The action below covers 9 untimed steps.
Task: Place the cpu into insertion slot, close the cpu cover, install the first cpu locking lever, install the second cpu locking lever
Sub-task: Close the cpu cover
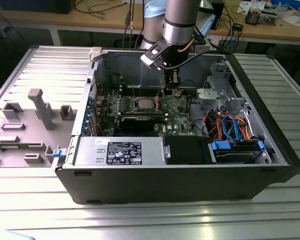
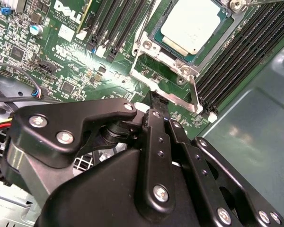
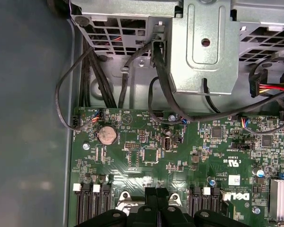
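While the gripper (image 2: pixel 154 105) hangs low over the motherboard (image 3: pixel 132 175), I note its fingers look pressed together, with nothing visible between them. The cpu (image 2: pixel 193 23) lies flat in the insertion slot (image 1: pixel 135 104), silver top up. The cpu cover (image 2: pixel 146 47) appears open, raised on the gripper's side of it.

Key relation: in the second wrist view the socket sits just beyond the fingertips. In the exterior view it lies toward the exterior view's left of the gripper.

The open cpu cover's metal frame rises from the socket, its free edge near the fingertips. I can't tell if they touch.
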Motion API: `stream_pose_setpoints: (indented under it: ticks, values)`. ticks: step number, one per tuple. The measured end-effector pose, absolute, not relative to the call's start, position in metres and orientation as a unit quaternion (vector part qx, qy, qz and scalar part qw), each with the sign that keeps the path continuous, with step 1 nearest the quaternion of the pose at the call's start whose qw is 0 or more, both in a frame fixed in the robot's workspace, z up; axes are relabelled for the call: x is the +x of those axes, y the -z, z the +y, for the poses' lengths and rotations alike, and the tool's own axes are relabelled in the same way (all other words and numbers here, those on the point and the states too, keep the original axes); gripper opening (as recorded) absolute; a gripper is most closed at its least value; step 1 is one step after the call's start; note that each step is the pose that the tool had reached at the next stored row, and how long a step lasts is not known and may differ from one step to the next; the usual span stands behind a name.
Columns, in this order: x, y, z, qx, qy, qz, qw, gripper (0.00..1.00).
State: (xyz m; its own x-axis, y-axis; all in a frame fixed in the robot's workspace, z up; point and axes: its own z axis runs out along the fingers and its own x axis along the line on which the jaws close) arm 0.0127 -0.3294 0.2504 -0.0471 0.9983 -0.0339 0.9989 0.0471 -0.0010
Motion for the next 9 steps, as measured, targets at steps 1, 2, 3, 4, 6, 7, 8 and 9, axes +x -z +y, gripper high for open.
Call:
stream_pose_setpoints:
  ticks: [1, 2, 3, 4, 6, 7, 8, 9]
  values:
    - [0.0122, -0.2504, -0.3294, 0.690, 0.012, 0.723, 0.012, 0.11]
    - [0.0119, -0.2504, -0.3294, 0.690, 0.012, 0.723, 0.012, 0.11]
    - [0.0114, -0.2504, -0.3294, 0.690, 0.012, 0.723, 0.012, 0.11]
    - [0.0112, -0.2504, -0.3294, 0.690, 0.012, 0.723, 0.012, 0.11]
    - [0.0107, -0.2504, -0.3294, 0.690, 0.012, 0.724, 0.012, 0.11]
    - [0.0106, -0.2504, -0.3294, 0.690, 0.012, 0.724, 0.012, 0.11]
    - [0.0106, -0.2504, -0.3294, 0.690, 0.012, 0.724, 0.012, 0.11]
    - [0.0106, -0.2504, -0.3294, 0.690, 0.012, 0.724, 0.012, 0.11]
